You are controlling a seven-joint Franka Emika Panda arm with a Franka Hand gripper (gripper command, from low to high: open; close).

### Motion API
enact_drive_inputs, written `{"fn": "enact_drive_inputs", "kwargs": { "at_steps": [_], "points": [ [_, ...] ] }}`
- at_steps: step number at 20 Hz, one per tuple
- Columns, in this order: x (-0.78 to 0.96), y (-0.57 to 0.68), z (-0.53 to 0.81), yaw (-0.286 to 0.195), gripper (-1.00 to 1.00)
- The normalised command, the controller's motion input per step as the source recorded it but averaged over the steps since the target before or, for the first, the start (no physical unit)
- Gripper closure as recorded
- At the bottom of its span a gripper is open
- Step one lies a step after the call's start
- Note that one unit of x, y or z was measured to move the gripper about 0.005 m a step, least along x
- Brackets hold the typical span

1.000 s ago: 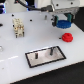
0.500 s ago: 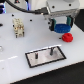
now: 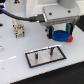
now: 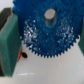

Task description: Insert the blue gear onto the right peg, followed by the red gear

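My gripper [image 3: 59, 34] is shut on the blue gear [image 3: 61, 36] and holds it above the table, beyond the plate's right end. In the wrist view the blue gear [image 4: 46, 31] fills the frame, toothed, with its centre hole showing, between my green fingers [image 4: 9, 44]. The red gear [image 3: 69, 39] lies on the table just behind the blue gear and is mostly hidden; a red sliver [image 4: 21, 55] shows in the wrist view. The grey black-edged plate [image 3: 44, 59] lies in front of the gripper, and the right peg [image 3: 52, 50] stands on it.
The left peg [image 3: 36, 54] stands on the same plate. A small pale fixture [image 3: 19, 27] stands at the back on the exterior view's left, with a black cable [image 3: 25, 17] running to the arm. A white object [image 3: 1, 49] sits at the left edge.
The gripper has come lower with the blue gear, which now covers most of the red gear. The plate and pegs have not moved.
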Motion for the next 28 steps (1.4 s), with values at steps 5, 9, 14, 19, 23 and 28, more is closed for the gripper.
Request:
{"fn": "enact_drive_inputs", "kwargs": {
  "at_steps": [5,9,14,19,23,28],
  "points": [
    [0.52,-0.23,0.01,0.000,1.00],
    [0.37,-0.21,-0.04,0.000,1.00],
    [0.21,-0.17,-0.09,0.000,1.00],
    [0.15,-0.10,-0.07,0.000,1.00],
    [0.04,0.01,0.30,0.000,1.00],
    [0.02,-0.03,0.32,0.000,1.00]
  ]
}}
